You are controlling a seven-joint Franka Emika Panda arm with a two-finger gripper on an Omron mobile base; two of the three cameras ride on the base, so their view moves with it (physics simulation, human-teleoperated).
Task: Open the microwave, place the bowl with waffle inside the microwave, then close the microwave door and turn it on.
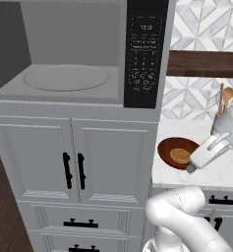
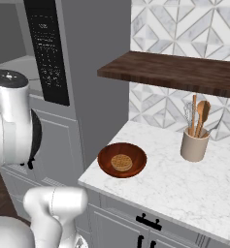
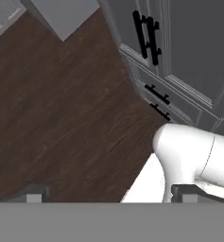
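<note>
Microwave (image 1: 78, 54), used as the landmark, stands open with its turntable (image 1: 66, 78) bare, ready to take a dish, probably why the bowl (image 2: 122, 160) waits on the marble counter (image 2: 184, 179) just right of it. The waffle (image 2: 121, 162) lies inside the bowl. The pincer (image 3: 111, 194) points down at the wooden floor (image 3: 61, 118) in front of the cabinets (image 3: 189, 47) below the microwave, its fingers spread wide apart, holding and touching nothing.

The microwave (image 1: 88, 54) control panel (image 1: 145, 54) carries white markings too blurred to read
</note>
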